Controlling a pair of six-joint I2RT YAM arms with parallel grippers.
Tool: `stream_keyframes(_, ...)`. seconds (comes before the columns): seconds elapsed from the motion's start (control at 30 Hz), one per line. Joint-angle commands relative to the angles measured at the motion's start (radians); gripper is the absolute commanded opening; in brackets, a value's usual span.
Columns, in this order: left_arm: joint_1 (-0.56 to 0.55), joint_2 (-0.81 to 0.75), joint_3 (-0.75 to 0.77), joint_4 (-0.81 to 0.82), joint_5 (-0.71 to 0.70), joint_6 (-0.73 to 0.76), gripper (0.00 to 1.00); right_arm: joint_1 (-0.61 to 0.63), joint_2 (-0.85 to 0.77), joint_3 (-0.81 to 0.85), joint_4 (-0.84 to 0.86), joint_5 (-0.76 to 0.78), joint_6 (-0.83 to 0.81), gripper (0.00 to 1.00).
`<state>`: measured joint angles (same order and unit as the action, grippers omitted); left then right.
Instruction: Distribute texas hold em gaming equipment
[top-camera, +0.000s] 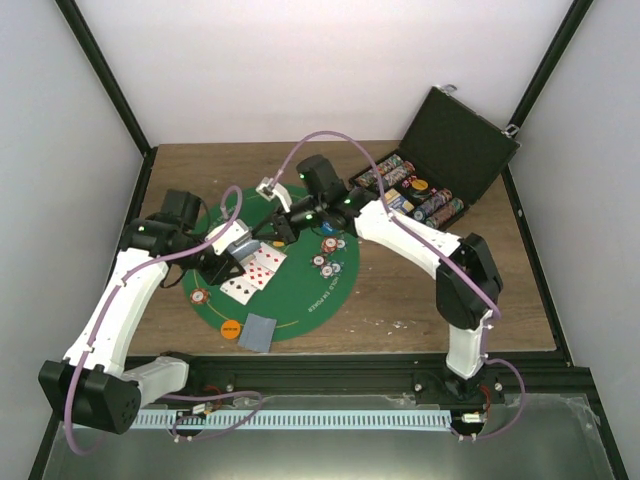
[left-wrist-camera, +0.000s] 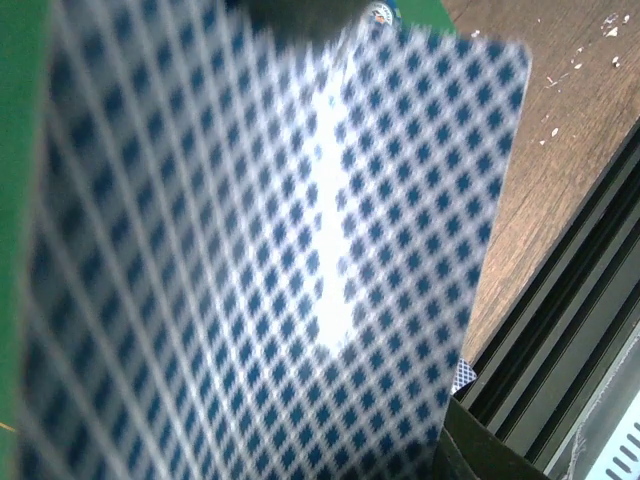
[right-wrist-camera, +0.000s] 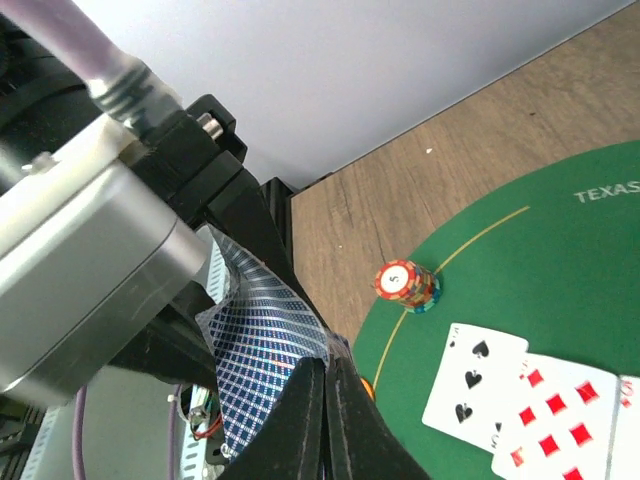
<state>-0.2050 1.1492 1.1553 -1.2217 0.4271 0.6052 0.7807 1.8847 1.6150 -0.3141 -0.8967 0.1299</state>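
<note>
A blue-checked playing card (left-wrist-camera: 280, 260) fills the left wrist view and hides my left gripper's (top-camera: 230, 260) fingers. From the right wrist the same card (right-wrist-camera: 255, 340) is bowed, its far end tucked in the left gripper and its near edge pinched in my shut right gripper (right-wrist-camera: 328, 362). From above both grippers meet over the left half of the green mat (top-camera: 330, 295), the right gripper (top-camera: 268, 238) just right of the card (top-camera: 241, 246). Face-up cards (top-camera: 255, 272) lie below them, a spade card (right-wrist-camera: 475, 375) beside red-pipped ones (right-wrist-camera: 550, 420). A striped chip stack (right-wrist-camera: 405, 284) stands at the mat's left edge.
More chips (top-camera: 325, 262) sit near the mat's right edge. An orange disc (top-camera: 231, 327) and a face-down card (top-camera: 257, 331) lie at the mat's near edge. The open black case (top-camera: 455, 140) with chip rows stands at the back right. A black rail (left-wrist-camera: 560, 330) runs along the table's front.
</note>
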Motion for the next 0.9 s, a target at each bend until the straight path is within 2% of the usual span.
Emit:
stream_keyframes(0.0,-0.003,-0.023,-0.012,0.015,0.0,-0.003,0.33,-0.041,-0.083,-0.039,0.008,0.023,0.015,0.01)
stream_keyframes(0.1,-0.001,-0.023,-0.011,0.034,-0.029,-0.028,0.32,-0.061,-0.117,-0.085,0.066,0.0,0.085,0.01)
stream_keyframes(0.3,0.043,-0.009,-0.013,0.087,-0.075,-0.093,0.32,-0.119,-0.193,-0.249,0.367,0.019,0.366,0.01)
stream_keyframes(0.4,0.092,-0.008,-0.018,0.114,-0.08,-0.124,0.32,-0.136,-0.228,-0.386,0.576,0.125,0.555,0.01)
stream_keyframes(0.57,0.128,-0.006,-0.021,0.131,-0.088,-0.146,0.32,-0.126,-0.176,-0.519,0.742,0.336,0.73,0.01)
stream_keyframes(0.73,0.13,-0.018,-0.023,0.131,-0.088,-0.145,0.33,-0.111,-0.091,-0.591,0.806,0.565,0.812,0.01)
stream_keyframes(0.87,0.131,-0.022,-0.029,0.134,-0.083,-0.145,0.33,-0.11,0.019,-0.563,0.817,0.606,0.865,0.01)
